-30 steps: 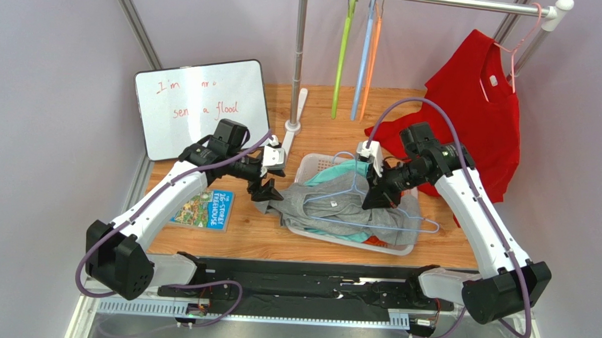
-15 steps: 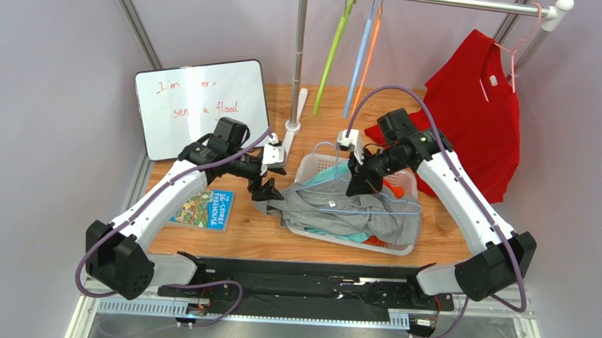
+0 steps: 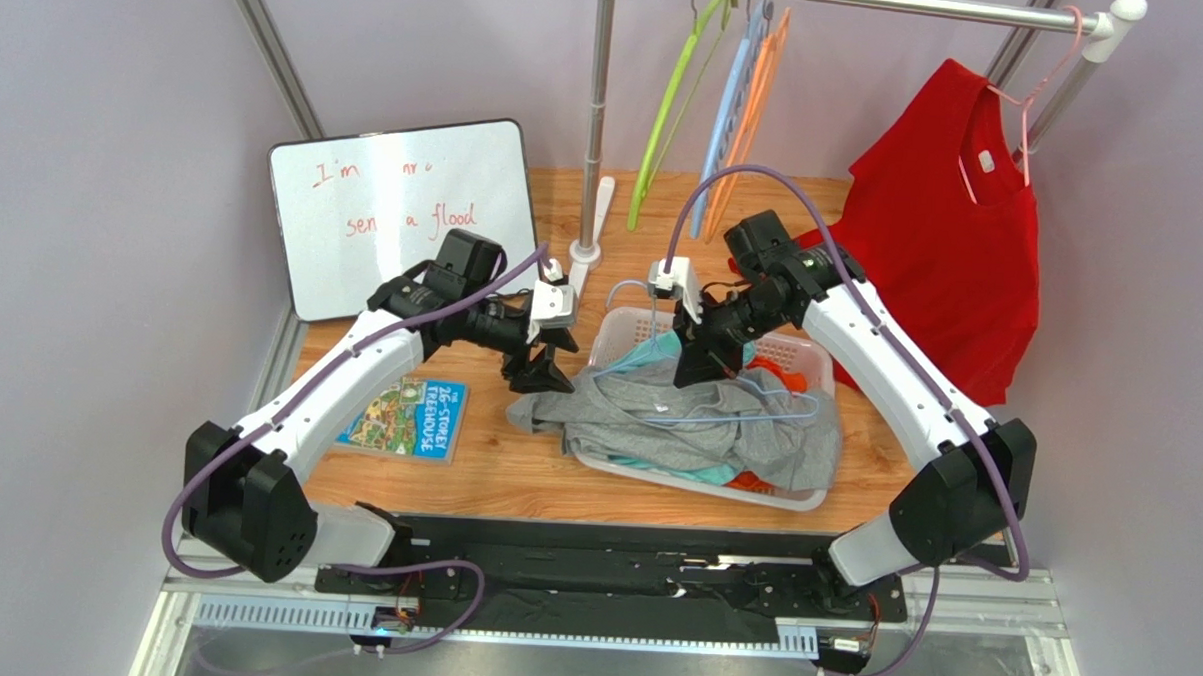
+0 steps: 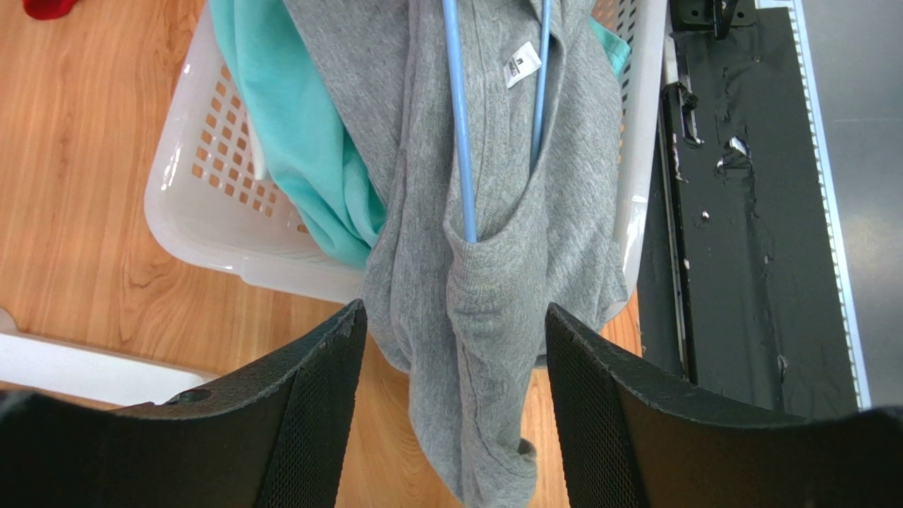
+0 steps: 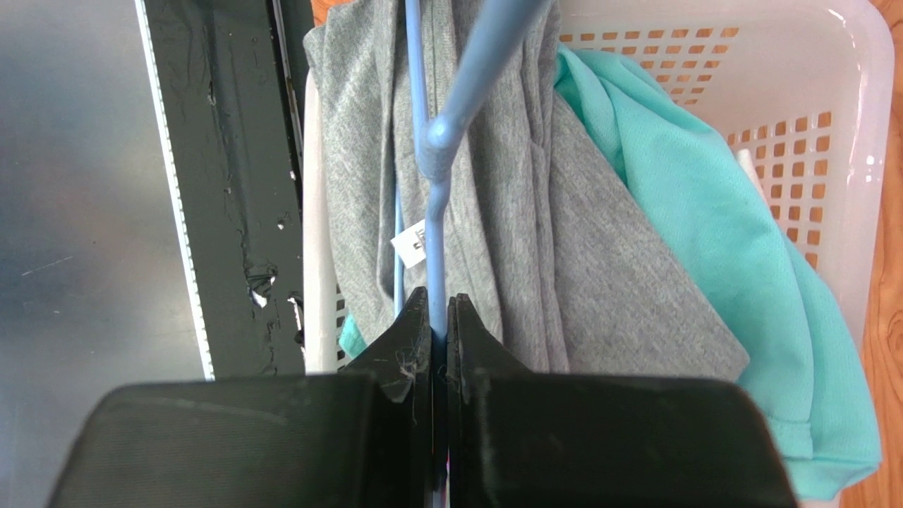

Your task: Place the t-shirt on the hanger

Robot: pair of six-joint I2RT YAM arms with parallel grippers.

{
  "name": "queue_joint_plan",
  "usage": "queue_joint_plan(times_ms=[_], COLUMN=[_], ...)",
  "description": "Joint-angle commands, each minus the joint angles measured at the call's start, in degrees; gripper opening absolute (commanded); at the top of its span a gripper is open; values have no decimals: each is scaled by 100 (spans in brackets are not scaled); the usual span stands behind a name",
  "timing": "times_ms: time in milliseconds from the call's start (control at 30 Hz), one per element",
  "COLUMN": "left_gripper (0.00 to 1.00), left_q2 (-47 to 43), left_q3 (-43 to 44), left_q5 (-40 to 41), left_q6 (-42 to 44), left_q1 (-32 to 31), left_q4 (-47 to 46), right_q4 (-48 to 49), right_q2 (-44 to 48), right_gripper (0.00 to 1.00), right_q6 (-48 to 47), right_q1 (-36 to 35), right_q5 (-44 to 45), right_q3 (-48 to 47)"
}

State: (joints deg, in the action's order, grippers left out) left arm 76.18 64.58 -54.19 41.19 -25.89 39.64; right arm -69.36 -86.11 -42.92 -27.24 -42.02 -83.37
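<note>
The task looks partway done. The right tool (image 5: 440,305) is clamped tight on one shoulder bar of the hanger (image 5: 432,138), just beside the hook's stem, and holds it over the white laundry basket (image 4: 201,201). The t-shirt (image 4: 498,265) lies bunched across that basket on top of a teal garment (image 4: 302,138). One side of it spills over the basket's rim and hangs above the worktop (image 4: 85,212).

In the left wrist view, two thin blue bars of the hanger run past the white label (image 4: 519,66) and slip under the grey cloth. So one end of the hanger appears to be inside the shirt, probably through the neck opening. The hanger's other end is not clearly shown in either wrist view, and I cannot tell whether any cloth covers it.

The left tool (image 4: 456,318) stands wide, one finger on each side of the hanging fold. It is above the cloth and grips nothing.

By my reading, one shoulder is threaded. The other shoulder has yet to be pulled over the free end. The collar then needs to settle round the hook, and the crumpled body of the shirt needs to drop straight.
</note>
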Motion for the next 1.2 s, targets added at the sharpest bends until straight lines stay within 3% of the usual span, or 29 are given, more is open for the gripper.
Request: queue_joint_plan(times_ms=[0,267,567,767,1067,1167], left_gripper=[67,67,66,64,35,7], left_q2=[194,266,-7,142,160,90], left_q3=[204,144,-314,-297,-358,-410], left_q5=[-346,-487,-302,-223,-188,-171], left_q6=[337,118,-1041,-1464,-1922,-1895], left_q1=[-21,-91,-171,-434,-584,-610], left_q4=[71,-157,-1650,-2161,-2488,-2373], right_q4=[344,880,1179,1337,1610,1628], right_q2=[-187,-556,-802,-741,-416,-337], right_gripper=[0,0,0,0,0,5], right_q6=[2,380,565,706,925,1162], right_q1=[-184,-562,-650,-791,-932,-941], right_q5=[-122,-166,-245,-237,-34,44], right_q3=[-241,-398,-522,-619,-355,-416])
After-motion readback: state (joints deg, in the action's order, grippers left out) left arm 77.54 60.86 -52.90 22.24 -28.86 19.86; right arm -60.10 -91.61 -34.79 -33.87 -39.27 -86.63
